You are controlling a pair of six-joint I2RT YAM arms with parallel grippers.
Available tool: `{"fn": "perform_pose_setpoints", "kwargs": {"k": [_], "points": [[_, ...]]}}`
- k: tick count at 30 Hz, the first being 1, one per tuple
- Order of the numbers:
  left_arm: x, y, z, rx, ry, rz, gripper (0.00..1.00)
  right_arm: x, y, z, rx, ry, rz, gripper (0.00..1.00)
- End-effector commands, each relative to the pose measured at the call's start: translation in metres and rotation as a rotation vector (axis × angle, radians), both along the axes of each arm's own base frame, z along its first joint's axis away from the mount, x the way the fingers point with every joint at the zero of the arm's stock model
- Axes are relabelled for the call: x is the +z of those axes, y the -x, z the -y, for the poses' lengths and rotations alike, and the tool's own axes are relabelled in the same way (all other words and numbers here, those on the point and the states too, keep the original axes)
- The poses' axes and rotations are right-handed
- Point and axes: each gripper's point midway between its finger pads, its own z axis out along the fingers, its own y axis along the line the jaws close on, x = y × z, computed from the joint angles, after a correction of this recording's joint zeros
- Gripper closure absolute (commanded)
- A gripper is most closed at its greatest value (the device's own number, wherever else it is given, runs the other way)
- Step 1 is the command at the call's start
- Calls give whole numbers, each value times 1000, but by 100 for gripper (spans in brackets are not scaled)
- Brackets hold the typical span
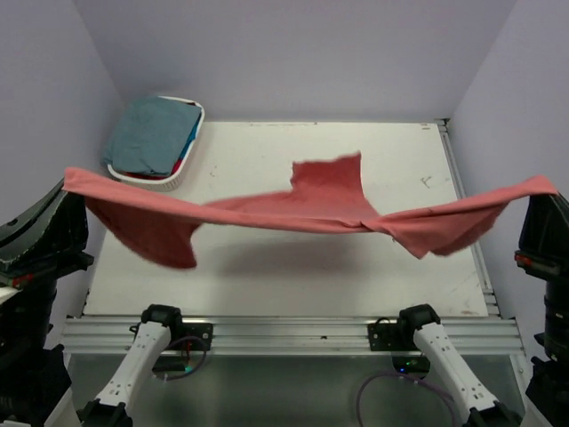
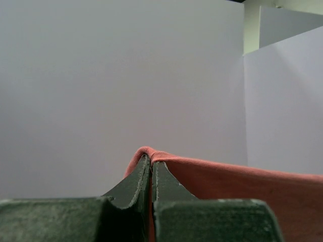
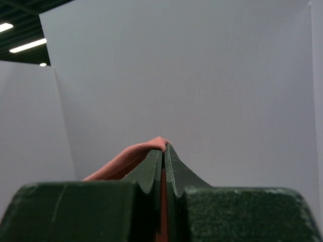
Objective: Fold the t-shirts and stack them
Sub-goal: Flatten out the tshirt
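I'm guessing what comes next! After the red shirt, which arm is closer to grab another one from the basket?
Probably the left. The basket sits in the far left corner, nearer the left gripper; the right gripper is at the opposite edge. Both are pinching the red shirt.

The red shirt [image 1: 329, 200] and the teal shirt [image 1: 151, 133] at ten o'clock are soft matt cloth. The table [image 1: 267, 276] is matt and scuffed; the rail [image 1: 293, 331] at six is dull metal.
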Motion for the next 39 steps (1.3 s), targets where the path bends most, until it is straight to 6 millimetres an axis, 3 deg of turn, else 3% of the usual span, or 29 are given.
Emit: {"fn": "perform_pose_setpoints", "kwargs": {"k": [1, 2, 3, 4, 5, 6, 7, 8, 9, 10, 11, 12, 13, 14, 15, 17, 18, 20, 21, 24, 25, 27, 28, 38, 39], "points": [[-11, -26, 15, -59, -33, -96, 100, -11, -49, -7, -16, -9, -137, 100], [-17, -42, 13, -38, -26, -133, 100, -7, -56, 6, -79, -53, -162, 100], [-23, -63, 4, 19, 1, -174, 100, -18, -72, 9, -114, -56, -237, 100], [-36, -99, 2, 49, 12, -250, 100, -34, -113, 6, -157, -42, -349, 100], [-58, -130, 0, 84, 17, -329, 100, -34, -123, 9, -184, -44, -386, 100], [-75, -157, -11, 158, 45, -392, 100, -56, -147, 9, -217, -30, -491, 100], [-114, -202, -8, 189, 34, -511, 100, -70, -164, 7, -232, -25, -549, 100], [-135, -223, -10, 218, 34, -573, 100, -99, -199, 1, -257, -1, -654, 100], [-165, -252, -11, 251, 38, -656, 100, -117, -213, 4, -294, -5, -713, 100], [-185, -269, -11, 267, 41, -703, 100, -134, -227, 3, -315, 0, -757, 100], [-216, -287, -12, 290, 35, -759, 100, -175, -254, -1, -343, 33, -857, 100], [-250, -310, -13, 324, 33, -838, 100, -188, -268, -2, -358, 33, -878, 100], [-275, -324, -17, 349, 29, -884, 100, -209, -282, -1, -390, 48, -933, 100], [-294, -335, -18, 365, 23, -927, 100, -244, -305, -4, -415, 82, -1021, 100], [-332, -355, -17, 376, 10, -1018, 100, -262, -318, -5, -436, 87, -1059, 100], [-363, -373, -23, 401, 10, -1085, 100, -292, -338, -3, -474, 104, -1124, 100], [-395, -384, -21, 411, -8, -1158, 100, -322, -357, -2, -495, 124, -1185, 100], [-417, -395, -23, 423, -15, -1203, 100, -342, -375, 2, -529, 128, -1214, 100], [-437, -401, -22, 424, -17, -1234, 100, -361, -388, 1, -544, 141, -1243, 100], [-469, -414, -19, 426, -4, -1274, 100, -374, -411, 3, -570, 137, -1253, 100], [-473, -417, -19, 422, -2, -1281, 100, -393, -420, 4, -587, 150, -1287, 100], [-488, -423, -17, 420, -8, -1304, 100, -395, -433, 6, -593, 130, -1274, 100], [-489, -427, -18, 425, -4, -1293, 100, -404, -438, 7, -598, 131, -1285, 100], [-513, -459, -17, 419, -11, -1295, 100, -422, -479, 11, -593, 80, -1232, 100], [-504, -470, -17, 416, -3, -1271, 100, -424, -482, 10, -588, 78, -1235, 100]]}}
